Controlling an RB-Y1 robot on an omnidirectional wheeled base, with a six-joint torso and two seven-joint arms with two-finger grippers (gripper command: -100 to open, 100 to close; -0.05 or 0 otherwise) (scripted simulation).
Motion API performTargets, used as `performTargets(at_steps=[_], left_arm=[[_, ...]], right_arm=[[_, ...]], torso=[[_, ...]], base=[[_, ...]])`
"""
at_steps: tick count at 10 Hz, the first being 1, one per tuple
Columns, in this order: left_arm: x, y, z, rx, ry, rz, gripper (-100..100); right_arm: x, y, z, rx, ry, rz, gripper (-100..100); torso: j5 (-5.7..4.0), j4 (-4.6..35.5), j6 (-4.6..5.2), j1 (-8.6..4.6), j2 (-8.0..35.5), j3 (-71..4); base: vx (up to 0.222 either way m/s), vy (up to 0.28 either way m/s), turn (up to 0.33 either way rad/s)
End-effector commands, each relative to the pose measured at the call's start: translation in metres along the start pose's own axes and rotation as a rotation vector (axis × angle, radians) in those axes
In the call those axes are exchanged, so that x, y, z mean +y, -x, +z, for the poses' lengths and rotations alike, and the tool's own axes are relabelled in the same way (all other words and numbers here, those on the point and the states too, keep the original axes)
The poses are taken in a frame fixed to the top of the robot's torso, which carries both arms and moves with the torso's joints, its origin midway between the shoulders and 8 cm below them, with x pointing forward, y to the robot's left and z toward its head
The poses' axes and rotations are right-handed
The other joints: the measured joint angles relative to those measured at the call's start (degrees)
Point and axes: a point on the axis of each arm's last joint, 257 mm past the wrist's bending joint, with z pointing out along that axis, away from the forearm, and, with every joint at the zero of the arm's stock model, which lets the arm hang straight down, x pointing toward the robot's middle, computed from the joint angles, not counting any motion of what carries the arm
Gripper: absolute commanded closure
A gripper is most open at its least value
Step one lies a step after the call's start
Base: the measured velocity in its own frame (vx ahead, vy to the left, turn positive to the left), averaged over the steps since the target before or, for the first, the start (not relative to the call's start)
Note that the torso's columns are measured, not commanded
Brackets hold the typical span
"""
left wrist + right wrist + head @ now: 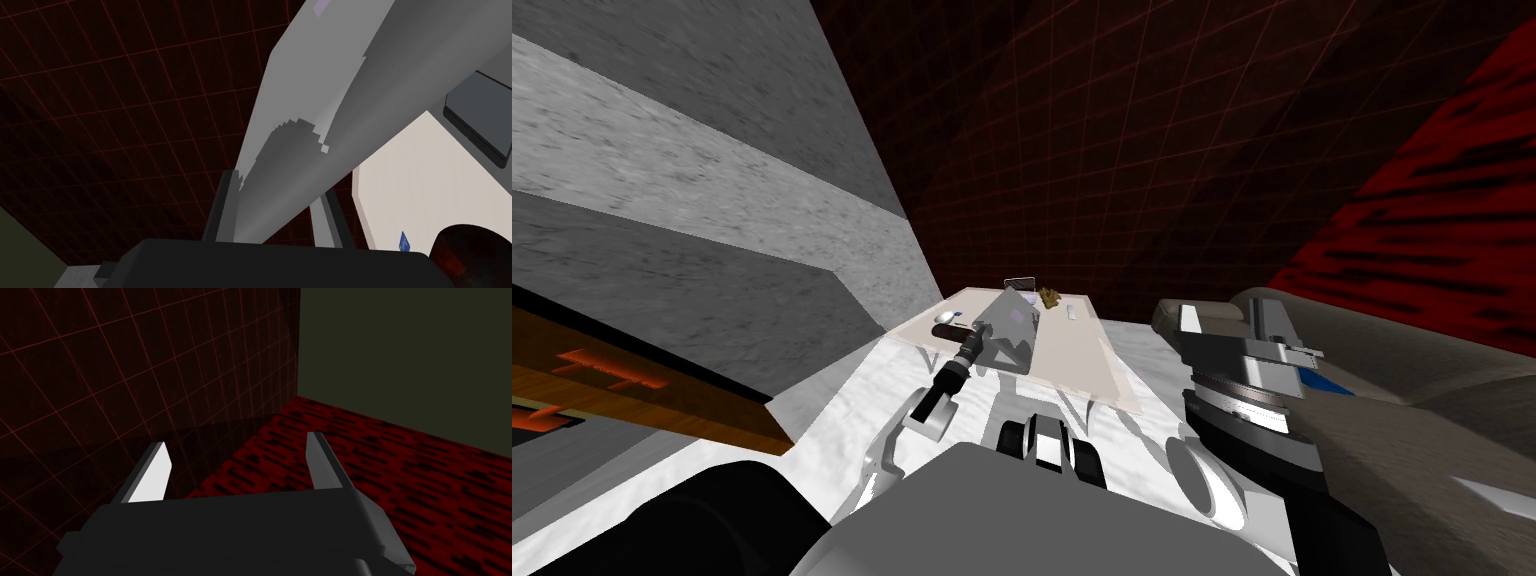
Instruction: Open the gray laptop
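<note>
Pale table (1087, 365), dark slab at its far edge (1020, 283), golden-brown clump beside it (1050, 296), red-gridded wall (1162, 130)

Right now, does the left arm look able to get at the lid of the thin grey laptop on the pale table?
Probably yes: the left gripper holds the thin grey laptop lid between its fingers, raised above the pale table; nothing blocks it.
</note>
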Motion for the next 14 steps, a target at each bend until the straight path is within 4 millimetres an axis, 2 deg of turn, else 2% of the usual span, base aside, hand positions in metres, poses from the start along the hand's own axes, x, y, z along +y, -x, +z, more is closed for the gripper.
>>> performTargets(at_steps=[1, 3, 4, 7, 8, 10, 14], left_arm=[[0.013, -0.007, 0.006, -0.005, -0.002, -0.112, 100], [0.023, -0.014, 0.010, -0.009, 0.000, -0.195, 100], [0.022, -0.012, 0.009, -0.009, 0.005, -0.167, 100], [0.046, -0.028, 0.013, -0.012, 0.000, -0.298, 100], [0.039, -0.023, 0.009, -0.012, 0.010, -0.268, -100], [0.028, -0.021, 0.004, -0.010, 0.009, -0.268, -100], [0.006, -0.017, -0.008, -0.001, 0.009, -0.266, -100]], right_arm=[[0.000, 0.000, 0.000, 0.000, 0.000, 0.000, 0], [0.000, 0.000, 0.000, 0.000, 0.000, 0.000, 0], [0.000, 0.000, 0.000, 0.000, 0.000, 0.000, 0], [0.000, 0.000, 0.000, 0.000, 0.000, 0.000, 0], [0.000, 0.000, 0.000, 0.000, 0.000, 0.000, 0], [0.000, 0.000, 0.000, 0.000, 0.000, 0.000, 0], [0.000, 0.000, 0.000, 0.000, 0.000, 0.000, 0]], torso=[[-0.01, 0.0, 0.03, -0.09, -0.1, 0.0], [0.00, 0.0, 0.03, -0.05, 0.0, 0.0], [0.03, 0.0, 0.01, 0.02, 0.1, 0.0], [0.04, 0.0, 0.03, 0.05, 0.0, 0.0], [0.09, 0.0, 0.02, 0.21, 0.0, 0.0], [-0.04, -0.1, 0.01, -0.26, -0.1, -0.1], [0.03, 0.0, 0.01, 0.08, 0.1, 0.0]], base=[[-0.003, 0.114, -0.016], [-0.012, 0.115, -0.014], [-0.007, 0.054, -0.010], [-0.007, 0.091, -0.017], [0.007, 0.061, -0.002], [0.033, -0.026, 0.031], [0.041, -0.017, 0.021]])
